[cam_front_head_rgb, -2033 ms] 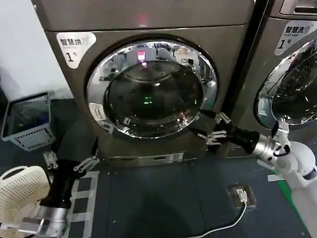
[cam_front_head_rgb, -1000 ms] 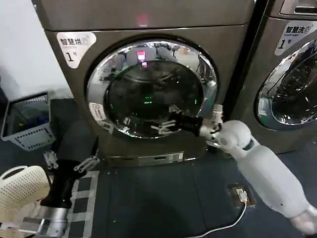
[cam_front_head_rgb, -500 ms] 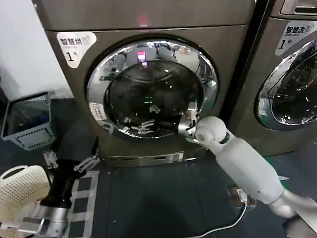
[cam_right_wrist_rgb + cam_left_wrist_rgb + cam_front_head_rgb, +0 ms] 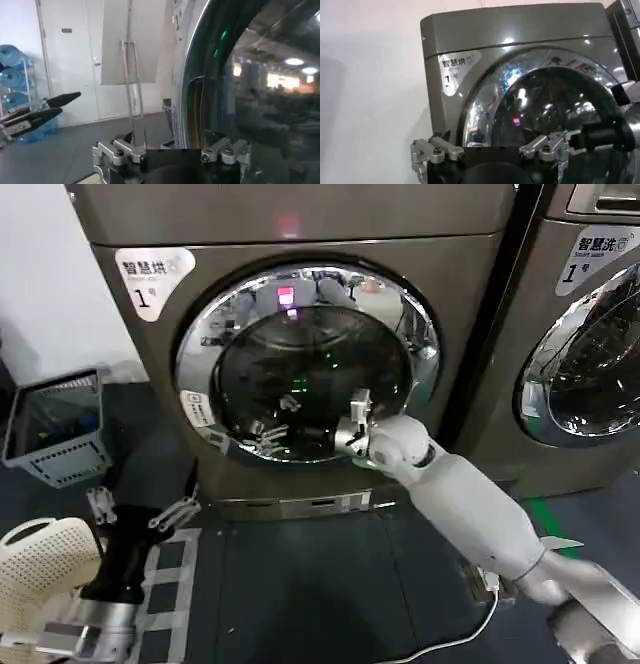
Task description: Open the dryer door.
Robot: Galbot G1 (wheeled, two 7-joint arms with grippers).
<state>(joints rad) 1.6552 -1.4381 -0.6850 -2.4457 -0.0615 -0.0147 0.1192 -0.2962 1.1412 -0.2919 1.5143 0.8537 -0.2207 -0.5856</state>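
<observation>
The dryer marked 1 has a round door [image 4: 300,354] with a chrome rim and dark glass, lying flush against the front. My right arm reaches across the lower glass, and the right gripper [image 4: 275,419] is open close to the door's lower left, holding nothing. In the right wrist view that gripper [image 4: 172,142] sits right beside the curved glass [image 4: 250,90]. My left gripper [image 4: 140,506] is parked open low on the left, near the floor, pointing up at the door [image 4: 550,100].
A grey crate [image 4: 55,424] stands on the floor left of the dryer. A white laundry basket [image 4: 40,569] sits at the lower left. A second machine [image 4: 590,334] adjoins on the right. A floor socket with a white cable [image 4: 488,576] lies lower right.
My right arm has swept leftward across the door, from its right rim to the lower left of the glass. The left arm has not moved, and the door stays flush.
</observation>
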